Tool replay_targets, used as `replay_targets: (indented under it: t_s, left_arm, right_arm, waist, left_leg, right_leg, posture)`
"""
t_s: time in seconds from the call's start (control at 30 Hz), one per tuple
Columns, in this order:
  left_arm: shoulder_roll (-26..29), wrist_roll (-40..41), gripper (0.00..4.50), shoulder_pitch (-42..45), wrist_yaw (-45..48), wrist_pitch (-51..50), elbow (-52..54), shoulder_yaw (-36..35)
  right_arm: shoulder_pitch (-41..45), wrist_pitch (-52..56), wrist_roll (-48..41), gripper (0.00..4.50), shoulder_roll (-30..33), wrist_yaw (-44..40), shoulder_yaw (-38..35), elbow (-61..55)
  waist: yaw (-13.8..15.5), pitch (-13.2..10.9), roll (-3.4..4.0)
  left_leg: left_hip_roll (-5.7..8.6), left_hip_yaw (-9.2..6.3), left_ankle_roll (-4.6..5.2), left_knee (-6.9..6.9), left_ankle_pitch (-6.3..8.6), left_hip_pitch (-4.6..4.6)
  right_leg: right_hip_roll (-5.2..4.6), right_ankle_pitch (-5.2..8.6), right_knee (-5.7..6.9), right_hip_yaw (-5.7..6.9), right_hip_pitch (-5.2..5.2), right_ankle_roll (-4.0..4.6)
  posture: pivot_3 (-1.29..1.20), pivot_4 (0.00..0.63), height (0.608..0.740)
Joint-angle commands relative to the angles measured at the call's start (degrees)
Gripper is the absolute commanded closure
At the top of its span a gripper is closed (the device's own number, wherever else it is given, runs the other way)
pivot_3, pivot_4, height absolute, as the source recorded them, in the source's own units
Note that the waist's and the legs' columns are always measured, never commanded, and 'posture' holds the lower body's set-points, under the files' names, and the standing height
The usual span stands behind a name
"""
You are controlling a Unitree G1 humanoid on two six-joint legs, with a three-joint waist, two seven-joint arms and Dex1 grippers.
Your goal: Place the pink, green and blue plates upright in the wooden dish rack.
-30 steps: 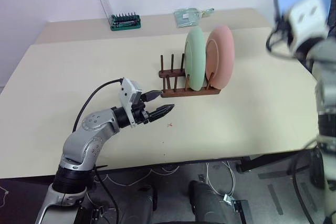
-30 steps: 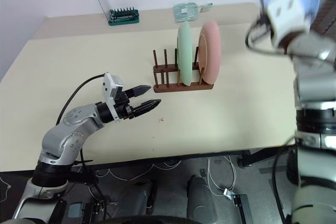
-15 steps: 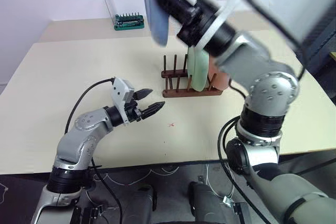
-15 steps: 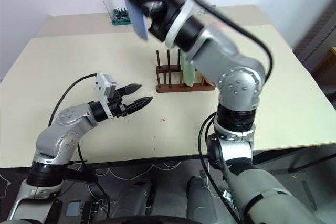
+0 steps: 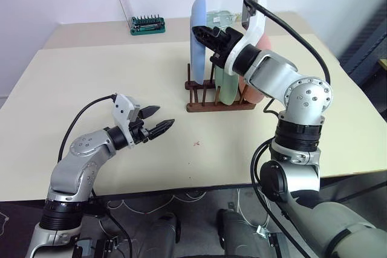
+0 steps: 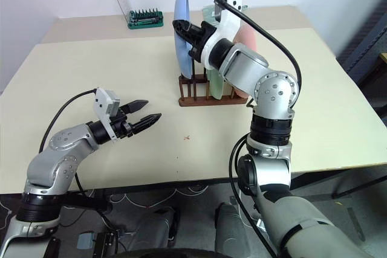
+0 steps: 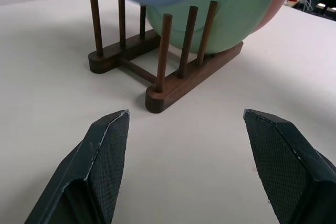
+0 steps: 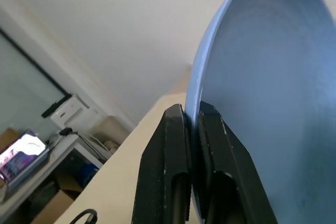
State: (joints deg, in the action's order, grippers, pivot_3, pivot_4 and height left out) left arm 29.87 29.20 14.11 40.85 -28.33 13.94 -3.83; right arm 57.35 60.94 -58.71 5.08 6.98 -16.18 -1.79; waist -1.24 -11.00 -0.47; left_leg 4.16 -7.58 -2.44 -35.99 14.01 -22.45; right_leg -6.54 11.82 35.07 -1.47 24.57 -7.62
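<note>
Nearest, the left pincer (image 5: pixel 158 120) hovers just over the beige surface (image 5: pixel 72 89) with its fingers spread wide and holding nothing, aimed toward the wooden dish rack (image 5: pixel 208 96). In the rack's right-hand slots the green plate (image 5: pixel 228 86) and pink plate (image 5: pixel 253 93) stand upright. Above the rack's empty left pegs, the right pincer (image 6: pixel 185 29) grips the rim of the blue plate (image 6: pixel 181 31), held on edge.
</note>
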Motion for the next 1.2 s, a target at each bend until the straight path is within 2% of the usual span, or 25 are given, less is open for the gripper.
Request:
replay_targets:
  t_s: [0.03, 0.1, 0.2, 0.23, 0.37, 0.5, 0.67, 0.77, 0.83, 0.93, 1.03, 1.13, 1.2]
  left_arm:
    - [0.0, 0.1, 0.92, 0.6, 0.1, 0.5, 1.1, -0.5]
    - [-0.1, 0.2, 0.92, 0.6, 0.2, 0.4, 1.2, -0.3]
    - [-0.2, 0.2, 0.92, 0.8, 0.1, 0.3, 1.4, -0.1]
    - [-0.2, 0.3, 0.92, 0.7, 0.1, 0.2, 1.5, -0.1]
    - [-0.5, 0.4, 0.92, 0.6, 0.0, -0.1, 2.0, 0.2]
    - [-0.7, 0.5, 0.92, 0.5, -0.1, -0.3, 2.4, 0.4]
    - [-0.9, 0.4, 0.92, 0.5, -0.2, -0.4, 2.4, 0.6]
    - [-1.2, 0.3, 0.92, 0.2, -0.4, -0.3, 2.6, 0.8]
    - [-1.3, 0.2, 0.92, 0.0, -0.8, -0.3, 2.8, 0.5]
    - [-1.3, 0.2, 0.92, -0.8, -1.2, -0.3, 3.1, -0.1]
    - [-0.9, -0.3, 0.92, -1.6, -1.3, 0.1, 2.5, -0.4]
    - [-0.3, -0.1, 0.92, -1.8, -1.0, 0.3, 0.9, -1.4]
    - [0.3, -0.6, 0.92, -1.8, -0.5, 0.7, -0.4, -1.6]
  right_arm:
    - [2.4, 1.0, -2.5, 4.47, -0.8, 2.0, -1.8, 1.0]
    - [2.6, 1.4, -3.1, 4.47, -1.1, 3.4, -2.7, 2.8]
    - [2.8, 1.2, -2.6, 3.48, -1.0, 3.8, -2.7, 4.1]
    - [2.8, 1.2, -2.6, 3.11, -1.0, 3.9, -2.6, 4.0]
    - [3.3, 0.9, -1.8, 1.05, -0.5, 3.2, -1.8, 3.5]
    - [3.9, 0.1, 0.5, 1.05, 1.4, 0.7, 0.5, 1.4]
    - [4.9, -2.9, 7.3, 1.05, 8.9, -8.0, 7.2, -4.5]
    - [3.8, -7.8, 13.9, 1.05, 17.5, -16.2, 11.7, -10.7]
    - [1.2, -12.2, 15.8, 1.05, 23.5, -22.8, 10.7, -15.4]
    - [-8.5, -19.6, 17.6, 1.05, 33.2, -33.7, 4.9, -20.2]
    - [-21.7, -20.8, 16.7, 1.05, 41.9, -42.8, -3.4, -21.3]
    - [-36.1, -21.2, 15.5, 1.05, 46.4, -50.6, -11.5, -21.6]
    - [-42.5, -21.4, 16.1, 1.05, 47.3, -52.5, -13.0, -21.7]
  waist:
    - [0.0, 0.0, 0.0]
    - [0.0, 0.0, 0.0]
    - [0.0, 0.0, 0.0]
    - [0.0, 0.0, 0.0]
    - [-0.1, 0.0, 0.0]
    - [-0.1, 0.0, 0.0]
    - [0.0, 0.0, 0.01]
    - [0.1, 0.0, -0.01]
    - [0.5, 0.0, -0.04]
    - [0.7, 0.1, -0.25]
    - [0.6, 0.0, -0.26]
    - [0.7, 0.0, -0.23]
    - [0.2, 0.0, -0.16]
  left_leg:
    - [0.0, 0.0, 0.0, 0.0, 0.0, 0.0]
    - [0.0, 0.0, 0.0, 0.0, 0.0, 0.0]
    - [0.0, 0.0, 0.0, 0.0, 0.0, 0.0]
    - [0.0, 0.0, 0.0, 0.0, 0.0, 0.0]
    - [0.0, 0.01, 0.0, 0.0, 0.0, 0.0]
    - [0.0, 0.01, 0.0, 0.0, 0.0, 0.0]
    - [0.0, 0.02, 0.0, -0.02, 0.0, -0.02]
    - [0.0, 0.03, 0.01, -0.02, 0.0, -0.01]
    - [0.01, 0.02, 0.01, -0.03, 0.0, -0.06]
    - [0.02, 0.0, 0.05, -0.05, 0.03, -0.06]
    - [0.02, 0.05, 0.09, -0.08, 0.06, -0.04]
    - [-0.01, 0.11, 0.1, -0.06, 0.06, -0.04]
    - [-0.04, 0.17, 0.11, -0.06, 0.06, 0.0]
  right_leg:
    - [0.0, 0.0, 0.0, 0.0, 0.0, 0.0]
    - [0.0, 0.0, 0.0, 0.0, 0.0, 0.0]
    - [0.0, 0.0, 0.0, 0.0, 0.0, 0.0]
    - [0.0, 0.0, 0.0, 0.0, 0.0, 0.0]
    - [0.0, 0.0, 0.0, 0.0, 0.0, 0.0]
    - [0.01, 0.0, 0.0, 0.0, 0.0, 0.0]
    - [0.0, 0.01, -0.01, 0.0, 0.0, -0.01]
    - [0.0, 0.01, -0.02, 0.01, 0.0, -0.02]
    - [0.0, 0.02, -0.06, 0.02, -0.01, -0.03]
    - [-0.03, 0.05, -0.2, 0.07, -0.14, -0.09]
    - [-0.07, 0.05, -0.4, 0.08, -0.26, -0.1]
    - [-0.07, 0.05, -0.56, 0.08, -0.33, -0.09]
    - [-0.06, 0.04, -0.56, 0.05, -0.33, -0.08]
  posture:
    - [0.0, 0.15, 0.74]
    - [0.0, 0.15, 0.74]
    - [0.0, 0.15, 0.74]
    - [0.0, 0.15, 0.74]
    - [0.0, 0.15, 0.74]
    - [0.0, 0.15, 0.74]
    - [0.0, 0.15, 0.74]
    - [0.0, 0.15, 0.74]
    - [0.0, 0.15, 0.74]
    - [0.0, 0.15, 0.74]
    - [0.0, 0.15, 0.74]
    - [0.0, 0.15, 0.74]
    - [0.0, 0.15, 0.74]
